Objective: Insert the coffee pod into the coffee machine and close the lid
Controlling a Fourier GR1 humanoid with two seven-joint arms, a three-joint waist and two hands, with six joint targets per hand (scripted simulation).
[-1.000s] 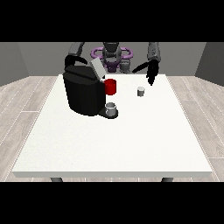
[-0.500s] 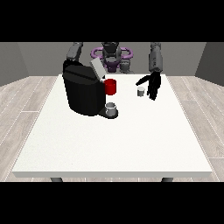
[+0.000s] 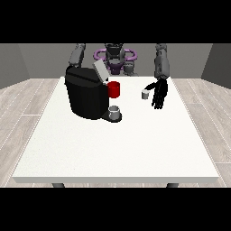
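Observation:
A black coffee machine (image 3: 86, 96) stands at the table's left rear with its grey lid (image 3: 100, 71) tilted up and open. A red part (image 3: 114, 89) sticks out at its front, and a small grey cup (image 3: 115, 113) sits on its drip tray. The small grey coffee pod (image 3: 145, 94) stands on the table to the right of the machine. The hand at the view's right (image 3: 159, 94) hangs just beside the pod, fingers pointing down and straight, thumb toward the pod, holding nothing. The hand at the view's left is hidden behind the machine; only its arm (image 3: 77, 55) shows.
The white table (image 3: 117, 149) stretches wide toward the camera in front of the machine. The robot's torso (image 3: 115, 57) stands behind the far edge.
The hand at the view's right has come down and forward toward the table, ending close beside the coffee pod. The machine, lid and pod have not moved.

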